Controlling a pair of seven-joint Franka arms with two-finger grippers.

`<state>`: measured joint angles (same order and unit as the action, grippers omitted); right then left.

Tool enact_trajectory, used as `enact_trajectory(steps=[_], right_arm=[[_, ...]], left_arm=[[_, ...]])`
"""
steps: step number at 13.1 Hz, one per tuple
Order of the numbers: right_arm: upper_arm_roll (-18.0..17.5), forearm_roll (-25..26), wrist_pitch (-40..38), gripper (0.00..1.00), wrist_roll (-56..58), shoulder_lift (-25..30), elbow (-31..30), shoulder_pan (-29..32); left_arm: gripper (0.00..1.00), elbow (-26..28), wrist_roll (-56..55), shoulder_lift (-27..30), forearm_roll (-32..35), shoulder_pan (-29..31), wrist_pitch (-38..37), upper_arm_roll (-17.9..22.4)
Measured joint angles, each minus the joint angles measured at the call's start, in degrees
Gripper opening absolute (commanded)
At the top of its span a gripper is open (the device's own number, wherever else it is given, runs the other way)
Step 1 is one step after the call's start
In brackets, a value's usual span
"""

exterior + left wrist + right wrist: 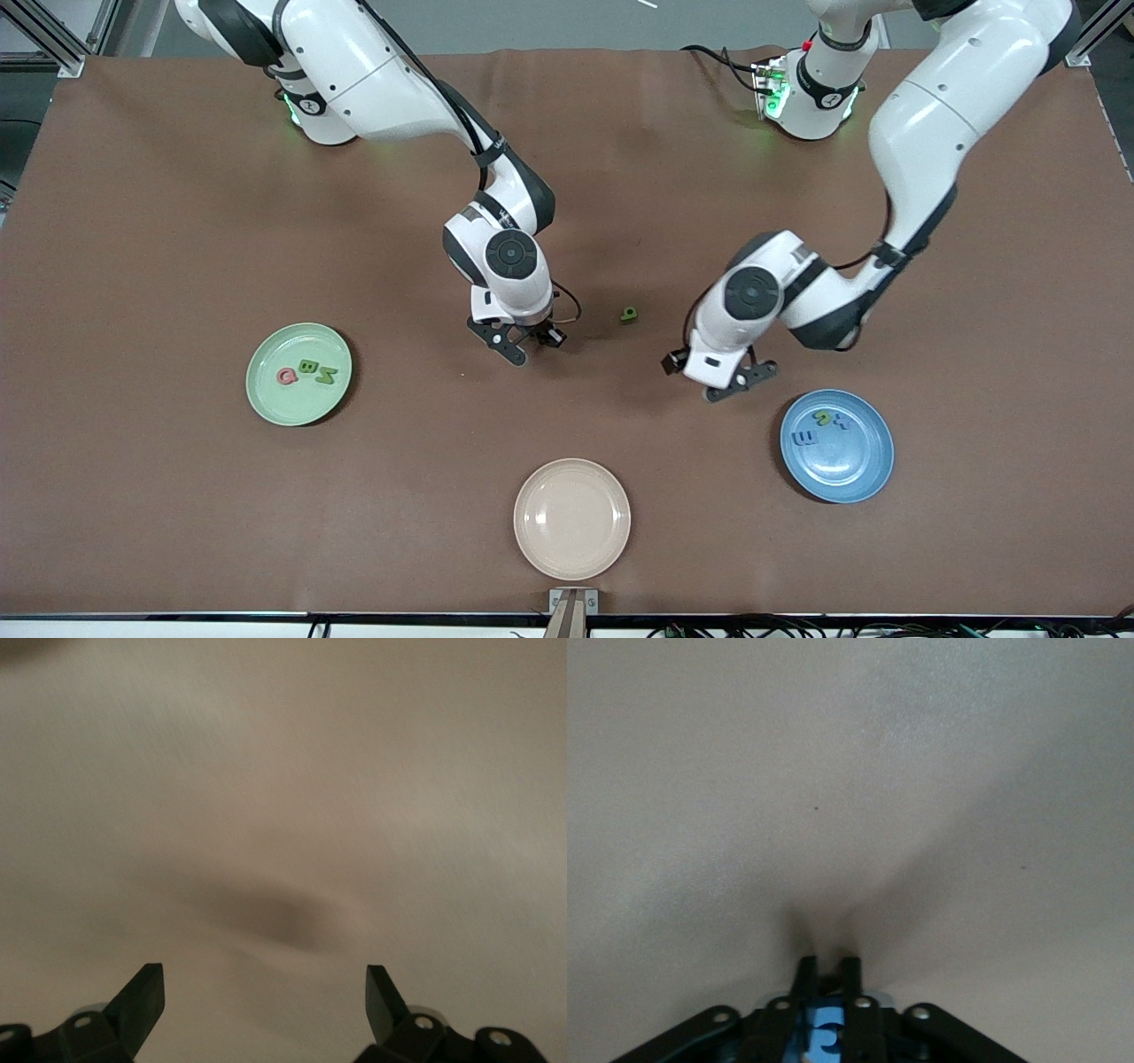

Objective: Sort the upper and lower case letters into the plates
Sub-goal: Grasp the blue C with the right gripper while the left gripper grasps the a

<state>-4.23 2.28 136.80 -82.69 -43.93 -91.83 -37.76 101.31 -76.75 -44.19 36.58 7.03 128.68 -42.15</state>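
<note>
Sorting is well advanced but incomplete. The pale green plate [299, 373], toward the right arm's end of the counter [177, 221], holds three letters; the blue plate [836, 445], toward the left arm's end, holds about three more. One green letter [628, 314] lies loose mid-counter between the arms. The right gripper [530, 343] is low at mid-counter, jaws clamped on a blue letter [824, 1036]. The left gripper [728, 377] hangs beside the blue plate, jaws apart and empty.

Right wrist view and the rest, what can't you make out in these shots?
- Blue letter in the right gripper: fingers hide most of it, so its case is unreadable.
- Loose green letter on the table: too small in the front view.
- Letters in the blue plate: too small there.
- Left gripper, open: its wrist view shows only blurred table.
</note>
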Motion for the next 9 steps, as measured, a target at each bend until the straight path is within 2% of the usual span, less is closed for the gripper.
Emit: enact_trajectory(steps=[4,5,6,7,9], right_arm=[[0.6,0.0,-2.2,0.0,0.5,0.2,0.6,0.2],[0.8,0.0,-3.7,0.14,1.4,0.4,1.0,0.7],[0.8,0.0,-4.6,0.65,1.7,0.8,1.4,1.3],[0.8,0.0,-5.0,0.89,1.7,1.2,1.4,1.4],[0.3,0.0,-5.0,0.9,1.4,1.5,1.4,1.1]], left_arm=[[1.0,0.4,-9.7,0.0,0.4,-5.4,0.6,0.0],[0.99,0.5,-11.7,-0.1,0.4,-6.3,1.3,0.0],[0.97,0.8,-13.6,-0.4,0.4,-7.1,2.0,0.1],[0.94,1.1,-15.2,-0.7,0.4,-8.0,2.7,0.3],[0.85,1.6,-17.7,-1.4,0.4,-9.4,4.0,0.6]])
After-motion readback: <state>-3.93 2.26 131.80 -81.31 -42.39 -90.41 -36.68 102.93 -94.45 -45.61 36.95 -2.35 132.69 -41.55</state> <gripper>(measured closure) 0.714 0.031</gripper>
